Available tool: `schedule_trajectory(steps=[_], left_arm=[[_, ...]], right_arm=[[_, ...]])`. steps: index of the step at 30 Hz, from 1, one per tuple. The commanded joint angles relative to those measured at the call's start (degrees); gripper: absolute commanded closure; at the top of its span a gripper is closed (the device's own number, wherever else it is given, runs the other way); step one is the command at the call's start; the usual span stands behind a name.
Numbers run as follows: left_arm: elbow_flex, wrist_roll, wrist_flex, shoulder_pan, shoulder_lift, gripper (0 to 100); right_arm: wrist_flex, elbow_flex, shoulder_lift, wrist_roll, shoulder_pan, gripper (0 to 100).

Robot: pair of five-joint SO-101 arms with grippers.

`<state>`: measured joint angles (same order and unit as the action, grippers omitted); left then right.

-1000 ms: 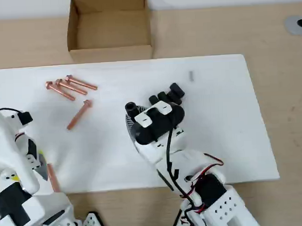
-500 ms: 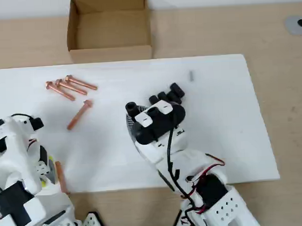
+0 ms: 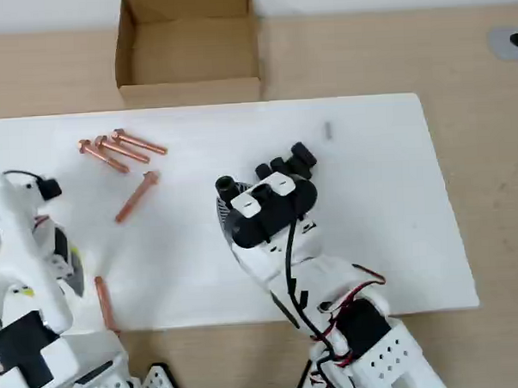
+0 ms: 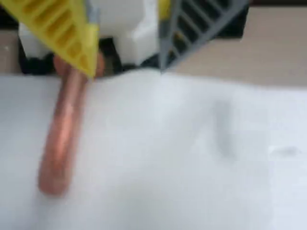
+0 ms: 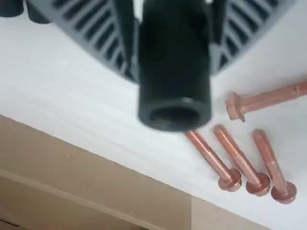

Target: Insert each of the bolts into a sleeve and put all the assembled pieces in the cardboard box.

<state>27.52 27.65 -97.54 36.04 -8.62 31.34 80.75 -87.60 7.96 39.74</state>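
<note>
Bolt-and-sleeve assembly at the table: the right gripper [image 5: 175,57] clamps a black cylindrical plastic sleeve [image 5: 175,103] between its dark ribbed jaws, open bore facing outward. Beyond those jaws four copper flanged bolts [image 5: 235,155] lie on the white sheet [image 5: 72,96], three side by side and one apart. More loose black sleeves [image 3: 302,153] cluster just beside the jaws. The left gripper [image 4: 125,69] has its yellow and grey jaws spread. A fifth copper bolt [image 4: 61,139] lies with its head at the yellow tip, clear of the grey one. The open brown cardboard box [image 3: 188,51] stands well beyond both.
</note>
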Motion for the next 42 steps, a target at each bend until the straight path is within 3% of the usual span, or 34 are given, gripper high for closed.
schedule_trajectory(steps=[1,5,12,26,35,42], left_arm=[[-2.73,1.76,-2.73,-3.25,-4.79,90],[3.08,-0.7,-0.35,-8.35,-8.84,90],[10.37,-7.12,8.88,-8.44,-12.7,90],[19.16,-6.86,18.64,-8.79,-12.35,90],[22.59,-7.12,21.71,-13.8,-12.35,90],[22.68,-7.12,21.63,-10.46,-12.26,90]], right_arm=[[0.0,-3.82,0.04,-0.09,-0.84,98.9],[0.0,-3.82,0.04,-0.09,-0.75,98.9],[0.0,-4.09,0.04,-0.09,-0.75,98.9],[0.0,-4.18,0.04,-0.09,-0.66,98.9],[0.0,-4.26,0.04,0.0,-0.66,98.9],[0.0,-4.26,-0.04,0.0,-0.66,98.9]])
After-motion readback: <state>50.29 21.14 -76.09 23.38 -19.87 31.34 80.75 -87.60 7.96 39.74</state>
